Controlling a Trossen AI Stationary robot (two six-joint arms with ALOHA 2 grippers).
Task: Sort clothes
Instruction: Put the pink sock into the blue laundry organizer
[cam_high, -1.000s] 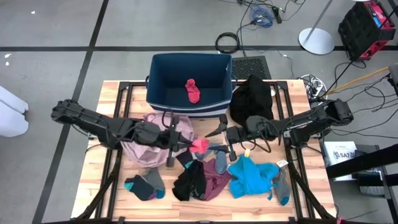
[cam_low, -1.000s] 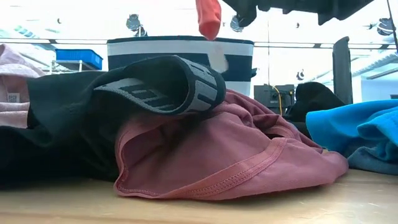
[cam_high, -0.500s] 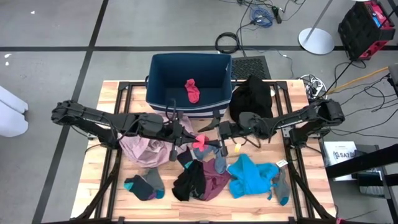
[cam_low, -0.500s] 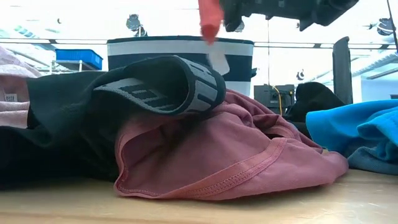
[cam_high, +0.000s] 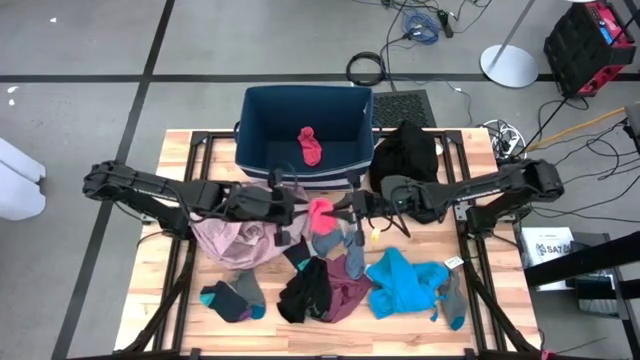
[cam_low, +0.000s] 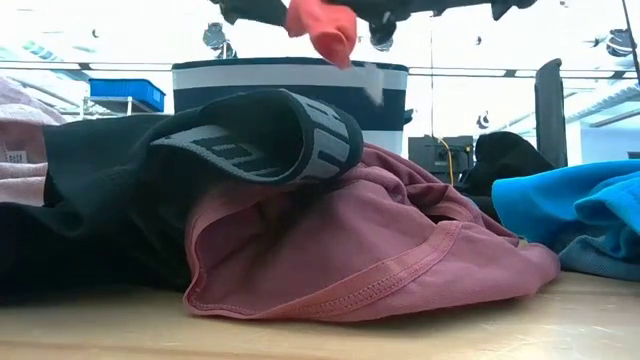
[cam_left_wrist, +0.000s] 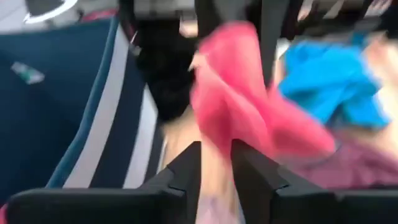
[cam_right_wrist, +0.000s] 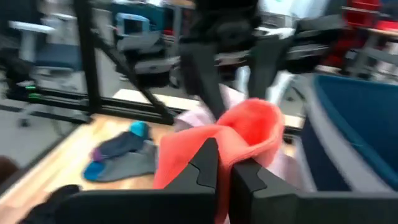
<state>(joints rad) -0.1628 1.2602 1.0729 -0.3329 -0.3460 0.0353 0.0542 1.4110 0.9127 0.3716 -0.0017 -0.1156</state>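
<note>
A red sock (cam_high: 320, 212) hangs in the air between my two grippers, just in front of the dark blue bin (cam_high: 262, 110); the low view shows this sock (cam_low: 325, 28) high above the table. My right gripper (cam_high: 343, 211) comes from the table's right and is shut on it. My left gripper (cam_high: 298, 213) comes from the left and stands open. Its fingers (cam_right_wrist: 205, 68) stand apart on either side of the sock's upper end; I cannot tell if they touch it. A second red sock (cam_high: 310, 147) lies on the bin's floor. My right gripper pinches a fold of the red sock (cam_right_wrist: 239, 134) between its two shut fingers. It comes nearly level from the table's right. The sock is lifted clear of the table and bunches around the fingertips, with a loose part drooping below.
A black garment (cam_high: 405, 155) lies at the back right and a pale pink one (cam_high: 238, 242) under my left arm. In front lie a black and maroon pile (cam_high: 320, 290), a bright blue garment (cam_high: 405, 285) and small teal and grey socks (cam_high: 235, 298).
My right gripper has gone toward the table's left and has shut on the red sock. The sock has moved a little toward the bin and now hangs bunched instead of straight down. My left gripper has gone toward the bin.
</note>
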